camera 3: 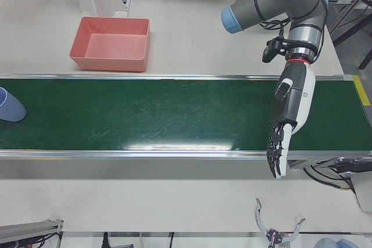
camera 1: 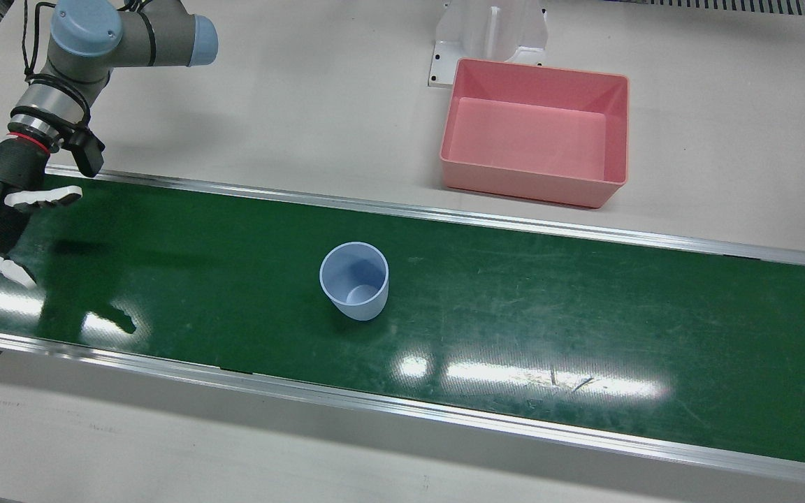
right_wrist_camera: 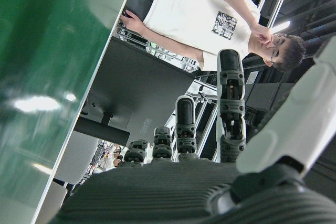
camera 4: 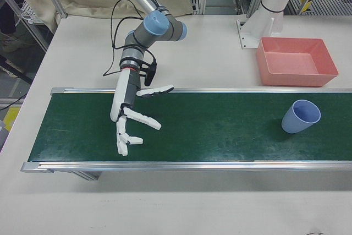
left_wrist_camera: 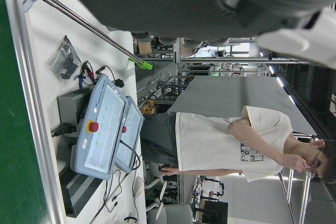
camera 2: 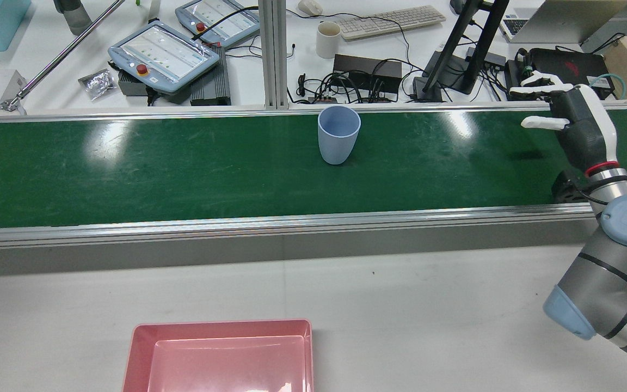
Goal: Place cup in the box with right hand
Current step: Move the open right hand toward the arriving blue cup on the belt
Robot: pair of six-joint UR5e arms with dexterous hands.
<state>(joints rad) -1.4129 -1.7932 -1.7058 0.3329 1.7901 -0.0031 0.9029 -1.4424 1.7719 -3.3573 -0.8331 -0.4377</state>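
Right hand (camera 4: pixel 129 119) hung empty, fingers spread, over green belt (camera 1: pixel 514 293). Light-blue plastic cup (camera 1: pixel 354 281) stood upright, well apart from the hand. Pink plastic box (camera 1: pixel 535 140) on white worktop (camera 1: pixel 305 105) farther still. Risks: sideways approach could tip cup; loose grasp could let its smooth tapered wall slip before box.

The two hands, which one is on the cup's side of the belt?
The right hand, open over the belt in the same right-front view as the blue cup. The left hand hangs at the opposite end.

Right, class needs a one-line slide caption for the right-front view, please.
Open right hand hovers over the green conveyor belt, far from the upright blue cup and the empty pink box behind it.
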